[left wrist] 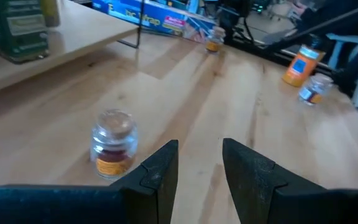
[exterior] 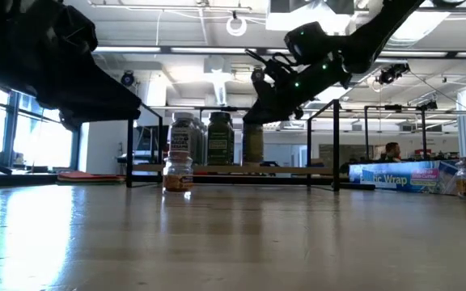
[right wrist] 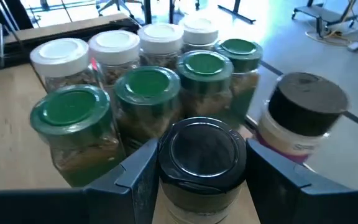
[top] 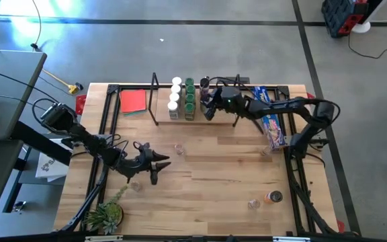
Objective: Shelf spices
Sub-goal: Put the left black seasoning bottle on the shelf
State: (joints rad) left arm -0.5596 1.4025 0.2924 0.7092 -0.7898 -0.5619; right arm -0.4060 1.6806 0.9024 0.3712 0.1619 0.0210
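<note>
The shelf (top: pixel 161 122) stands at the table's far side and carries jars in rows: white tops (right wrist: pixel 114 43), green tops (right wrist: pixel 146 84) and a black-topped one (right wrist: pixel 306 99). My right gripper (right wrist: pixel 202 155) reaches over the shelf (exterior: pixel 233 169) and is shut on another black-lidded jar (right wrist: pixel 202 146) beside the green row. My left gripper (left wrist: pixel 201 155) is open, low over the table's near left (top: pixel 161 163). A small clear-topped jar (left wrist: pixel 112 143) stands on the table just ahead of it, off to one side. My right gripper pinches the black-lidded jar between its two fingers, one finger (right wrist: pixel 138 171) on each side of the jar's body just under the lid (right wrist: pixel 202 124). It comes slanting down from the table's right. The jar is upright, its bottom about level with the shelf board (exterior: pixel 253 166).
A long blue box (top: pixel 271 117) lies right of the shelf and a flat red square (top: pixel 133 101) left of it. Loose jars stand near the table's near right, one orange (top: pixel 274 197) and one clear (top: pixel 252 203). A green plant (top: pixel 106 215) sits at the near left corner.
</note>
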